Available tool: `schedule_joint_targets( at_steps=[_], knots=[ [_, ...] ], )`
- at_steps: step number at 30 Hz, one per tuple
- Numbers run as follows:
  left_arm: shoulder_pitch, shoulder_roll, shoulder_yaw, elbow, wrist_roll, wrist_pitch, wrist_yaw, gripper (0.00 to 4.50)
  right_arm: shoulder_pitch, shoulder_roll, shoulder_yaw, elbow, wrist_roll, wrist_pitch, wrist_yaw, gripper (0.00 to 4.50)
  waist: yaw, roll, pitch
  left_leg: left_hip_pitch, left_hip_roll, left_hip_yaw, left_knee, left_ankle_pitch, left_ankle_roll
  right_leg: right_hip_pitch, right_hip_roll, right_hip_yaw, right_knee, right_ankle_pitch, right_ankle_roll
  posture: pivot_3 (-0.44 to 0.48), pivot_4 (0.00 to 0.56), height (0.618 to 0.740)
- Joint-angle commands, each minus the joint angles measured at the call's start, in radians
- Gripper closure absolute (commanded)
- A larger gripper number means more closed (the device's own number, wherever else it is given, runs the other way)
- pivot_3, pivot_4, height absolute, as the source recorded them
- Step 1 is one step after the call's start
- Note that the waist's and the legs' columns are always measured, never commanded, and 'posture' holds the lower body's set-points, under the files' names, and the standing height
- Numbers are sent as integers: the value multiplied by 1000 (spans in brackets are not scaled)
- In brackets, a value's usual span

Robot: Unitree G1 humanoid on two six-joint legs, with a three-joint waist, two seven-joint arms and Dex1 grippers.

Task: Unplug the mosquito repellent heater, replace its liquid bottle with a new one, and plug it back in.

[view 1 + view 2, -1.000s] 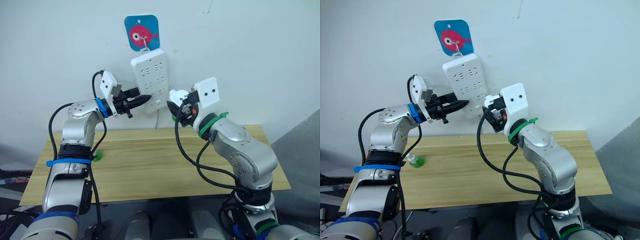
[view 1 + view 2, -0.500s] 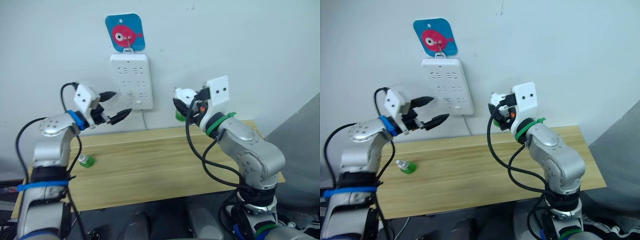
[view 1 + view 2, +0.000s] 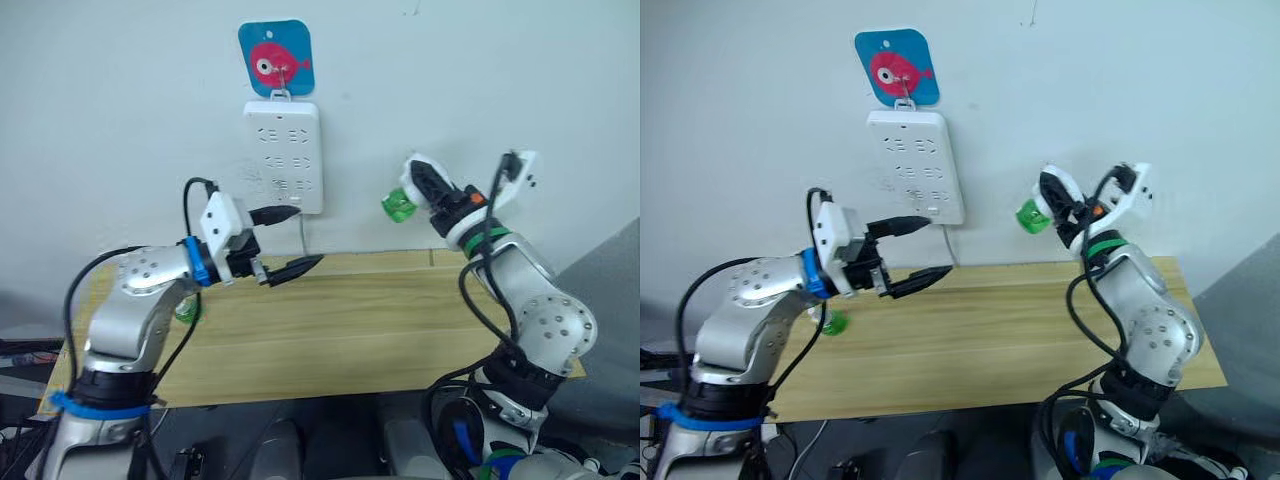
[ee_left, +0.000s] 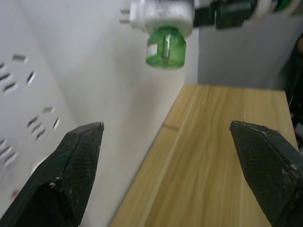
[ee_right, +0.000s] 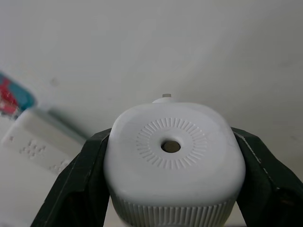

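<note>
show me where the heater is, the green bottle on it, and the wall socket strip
mosquito repellent heater (image 5: 173, 153), right wrist view, its round face.
green bottle (image 4: 165, 47), left wrist view, its side.
wall socket strip (image 3: 283, 155), left eye view, its front.

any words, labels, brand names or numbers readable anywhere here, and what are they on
No readable text in these pictures.
The blue hanging card carries a pink fish drawing, no letters.
The white socket strip shows only slot openings; a small reddish mark near its lower edge is too small to read.
The mosquito repellent heater, held in the right gripper, has a plain ribbed face with a centre hole, no print.
The green bottle under it shows no label.
</note>
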Motion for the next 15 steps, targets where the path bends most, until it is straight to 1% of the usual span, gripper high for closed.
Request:
schedule_joint_targets(
  at_steps=[1, 4, 8, 11, 15],
  knots=[
    [-57, -48, -31, 12, 2, -13, 20, 0, -46, 65, -24, 6, 188, -65, -95, 1514, -6, 0, 0, 0, 0, 0, 0, 0, 0, 0, 0, 0, 0, 0, 0, -142, 184, 725],
    [-116, -111, -50, 66, 7, -38, 32, 0, -42, 53, -27, 35, 367, -136, -190, 1514, -25, 1, 0, 0, 0, 1, 0, 0, 0, 0, 1, 1, 0, 0, 0, -161, 182, 725],
    [-188, -178, -79, 140, 8, -53, 19, 0, 9, 40, 31, 34, 565, -223, -289, 1514, -37, 1, 0, 0, 0, 1, 0, 0, 0, 0, 1, 1, 0, 0, 0, -175, 177, 725],
    [-224, -207, -90, 182, 14, -78, 3, 0, 34, 11, 91, 16, 652, -277, -336, 1514, -41, 1, 0, 0, 0, 1, 0, 0, 0, 0, 1, 1, 1, 0, 0, -181, 177, 725],
    [-263, -235, -97, 231, 16, -115, -22, 0, 51, -23, 165, -2, 726, -355, -386, 1514, -48, 1, 0, 0, 0, 1, 0, 0, 0, 0, 1, 1, 1, 0, 0, -188, 175, 725]
  ],
)
